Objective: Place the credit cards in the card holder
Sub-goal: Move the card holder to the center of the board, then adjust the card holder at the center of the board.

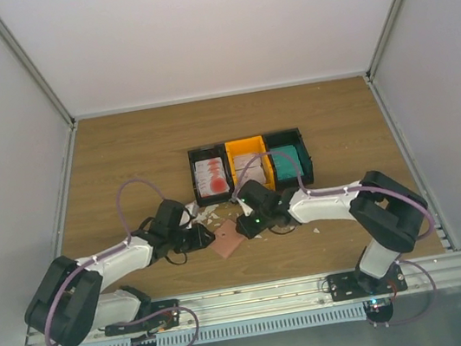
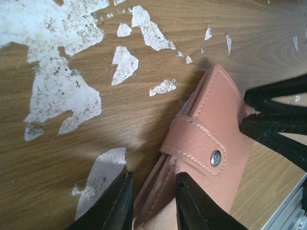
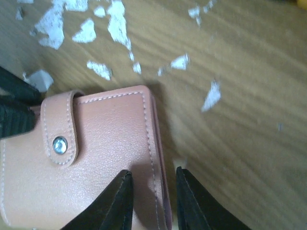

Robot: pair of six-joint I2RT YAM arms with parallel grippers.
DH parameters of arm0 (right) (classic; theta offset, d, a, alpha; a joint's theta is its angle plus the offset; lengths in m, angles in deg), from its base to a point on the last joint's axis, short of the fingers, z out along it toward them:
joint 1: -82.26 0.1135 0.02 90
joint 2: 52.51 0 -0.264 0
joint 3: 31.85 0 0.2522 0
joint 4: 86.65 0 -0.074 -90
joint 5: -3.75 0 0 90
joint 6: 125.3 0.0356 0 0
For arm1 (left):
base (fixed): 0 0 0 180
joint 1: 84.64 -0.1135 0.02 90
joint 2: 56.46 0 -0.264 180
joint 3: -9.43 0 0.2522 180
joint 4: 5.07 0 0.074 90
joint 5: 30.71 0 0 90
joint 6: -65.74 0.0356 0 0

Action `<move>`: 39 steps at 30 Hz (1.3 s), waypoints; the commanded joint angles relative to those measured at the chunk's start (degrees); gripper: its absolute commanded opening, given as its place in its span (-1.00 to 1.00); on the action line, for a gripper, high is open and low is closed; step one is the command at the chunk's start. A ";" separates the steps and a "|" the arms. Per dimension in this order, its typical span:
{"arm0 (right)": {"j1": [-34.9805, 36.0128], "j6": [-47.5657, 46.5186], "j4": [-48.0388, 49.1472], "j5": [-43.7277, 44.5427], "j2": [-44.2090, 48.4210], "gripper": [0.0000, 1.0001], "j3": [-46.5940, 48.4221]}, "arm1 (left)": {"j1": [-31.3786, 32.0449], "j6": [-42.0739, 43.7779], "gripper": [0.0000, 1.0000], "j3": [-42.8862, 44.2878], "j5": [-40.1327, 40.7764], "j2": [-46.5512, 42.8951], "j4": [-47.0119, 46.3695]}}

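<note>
The salmon-pink card holder (image 1: 227,245) lies closed on the wood, its snap strap (image 2: 206,148) fastened. My left gripper (image 2: 152,178) is open around the card holder's left edge (image 2: 160,184), which fills the gap between the fingers. My right gripper (image 3: 152,171) is open and narrowed over the opposite edge (image 3: 156,143), one finger above the pink face and the other on the wood beside it. In the top view the left gripper (image 1: 208,236) and right gripper (image 1: 241,227) flank the holder. The credit cards lie in the tray: red-printed white ones (image 1: 211,176), pale ones (image 1: 249,170) and teal ones (image 1: 287,162).
The three-compartment black-and-orange tray (image 1: 247,142) stands just behind the grippers. Irregular white scraps (image 2: 62,91) speckle the wood around the holder (image 3: 117,26). Enclosure walls stand on both sides, and a metal rail (image 1: 250,297) runs along the near edge.
</note>
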 commanded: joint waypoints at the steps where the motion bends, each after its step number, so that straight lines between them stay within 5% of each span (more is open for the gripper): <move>1: 0.53 2.22 -2.13 -2.65 3.76 -0.55 -5.44 | 0.80 0.50 -0.39 1.27 2.31 0.97 -1.14; 9: 0.61 8.31 -1.69 -14.08 10.29 -0.64 -12.09 | 0.99 -1.26 0.08 2.09 5.14 -3.43 3.92; 14: 0.61 9.46 -4.99 -9.67 14.36 -0.19 -9.82 | 0.99 -3.67 0.14 -1.36 3.13 -7.60 4.67; 19: 0.61 2.73 -7.05 1.41 10.67 -0.07 -3.25 | 1.08 -6.52 0.05 -4.49 -1.27 -10.74 4.90; 28: 0.61 -1.62 -5.89 3.95 1.87 -0.03 2.67 | 3.16 -10.25 -0.27 -7.87 -12.34 -10.24 -4.50; 39: 0.61 0.58 -5.18 3.21 4.62 -0.11 -1.96 | 4.68 -4.48 -0.72 1.15 -8.50 4.28 -6.92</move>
